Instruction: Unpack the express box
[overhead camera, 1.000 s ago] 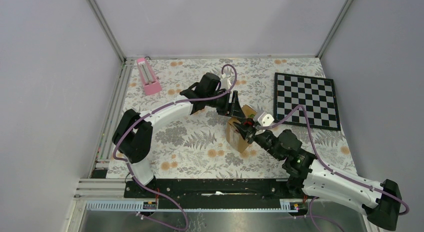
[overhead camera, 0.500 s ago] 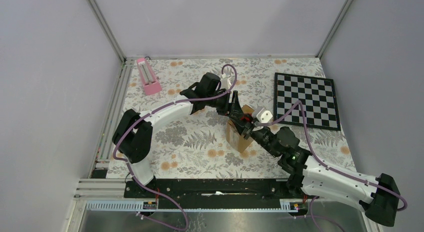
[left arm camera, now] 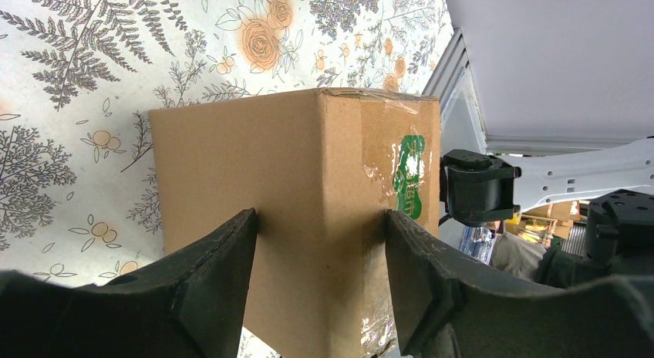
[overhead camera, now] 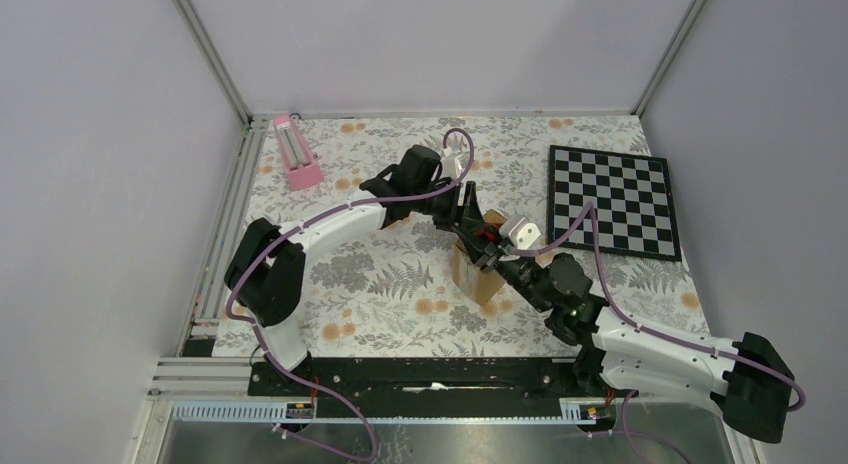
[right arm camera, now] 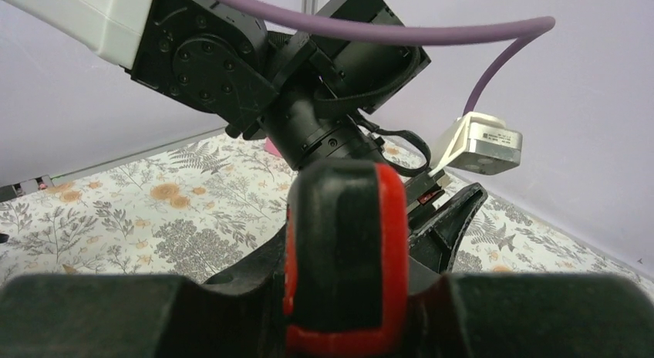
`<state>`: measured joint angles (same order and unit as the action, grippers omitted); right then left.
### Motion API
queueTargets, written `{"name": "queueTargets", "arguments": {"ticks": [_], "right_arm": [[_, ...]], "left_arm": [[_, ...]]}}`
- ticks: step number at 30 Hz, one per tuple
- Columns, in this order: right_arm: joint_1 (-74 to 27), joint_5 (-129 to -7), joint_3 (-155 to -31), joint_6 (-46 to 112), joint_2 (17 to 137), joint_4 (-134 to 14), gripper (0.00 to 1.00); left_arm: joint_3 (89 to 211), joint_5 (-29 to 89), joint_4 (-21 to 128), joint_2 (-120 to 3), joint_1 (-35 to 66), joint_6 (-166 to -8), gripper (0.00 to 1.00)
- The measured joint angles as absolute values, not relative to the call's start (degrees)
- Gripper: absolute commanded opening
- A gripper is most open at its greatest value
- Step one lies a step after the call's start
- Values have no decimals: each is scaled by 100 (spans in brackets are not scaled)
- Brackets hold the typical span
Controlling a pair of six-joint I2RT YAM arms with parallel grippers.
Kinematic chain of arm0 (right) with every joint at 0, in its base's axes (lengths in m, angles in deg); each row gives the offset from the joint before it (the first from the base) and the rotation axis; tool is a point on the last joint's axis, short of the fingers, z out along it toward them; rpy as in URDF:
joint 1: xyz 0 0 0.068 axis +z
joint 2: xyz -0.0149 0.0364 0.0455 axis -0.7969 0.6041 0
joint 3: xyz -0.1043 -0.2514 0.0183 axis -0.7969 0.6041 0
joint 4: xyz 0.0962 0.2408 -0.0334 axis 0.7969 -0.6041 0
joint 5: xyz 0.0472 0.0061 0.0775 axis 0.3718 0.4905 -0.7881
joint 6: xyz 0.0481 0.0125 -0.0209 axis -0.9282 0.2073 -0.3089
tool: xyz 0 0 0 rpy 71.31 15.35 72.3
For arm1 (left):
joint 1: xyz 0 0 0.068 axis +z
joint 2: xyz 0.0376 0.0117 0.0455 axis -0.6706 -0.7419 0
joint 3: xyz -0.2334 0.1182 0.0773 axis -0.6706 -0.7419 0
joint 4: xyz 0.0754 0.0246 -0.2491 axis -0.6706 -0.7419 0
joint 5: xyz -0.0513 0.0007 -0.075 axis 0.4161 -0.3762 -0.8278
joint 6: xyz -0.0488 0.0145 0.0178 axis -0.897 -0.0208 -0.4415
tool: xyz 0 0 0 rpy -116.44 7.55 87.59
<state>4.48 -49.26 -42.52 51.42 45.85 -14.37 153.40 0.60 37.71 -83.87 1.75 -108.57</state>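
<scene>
The express box (overhead camera: 478,279), a small brown carton, stands on end in the middle of the floral mat. In the left wrist view the express box (left arm camera: 308,180) shows clear tape and a green sticker on its right face. My left gripper (left arm camera: 320,250) is shut on it, one finger on each side, and reaches it from behind in the top view (overhead camera: 468,222). My right gripper (overhead camera: 497,252) is over the box top, close to the left fingers, and is shut on a black-and-red tool (right arm camera: 347,219). The box is hidden in the right wrist view.
A black-and-white chessboard (overhead camera: 612,199) lies at the back right. A pink metronome-like object (overhead camera: 296,152) stands at the back left. Grey walls enclose the mat on three sides. The left arm's wrist (right arm camera: 308,88) fills the space just beyond the right gripper.
My right arm has moved left and farther in, bringing its gripper and the tool over the box top towards the left fingers. The left arm and the box have stayed put.
</scene>
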Motion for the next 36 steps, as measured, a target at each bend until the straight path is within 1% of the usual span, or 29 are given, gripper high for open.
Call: {"name": "queueTargets", "arguments": {"ticks": [10,21,31,36], "right_arm": [[448,-4937,-3798,5198,4644,-1085,0],[448,-4891,-3765,5122,4579,-1115,0],[451,-4898,-3800,5028,3792,-2228,0],[451,-4933,-4036,4949,3645,-2875,0]], "left_arm": [[15340,58,3769,-8387,175,-10857,53],[15345,60,3764,-8389,175,-10857,53],[15393,42,3705,-8424,193,-10833,52],[15426,31,3675,-8443,199,-10831,52]]}}
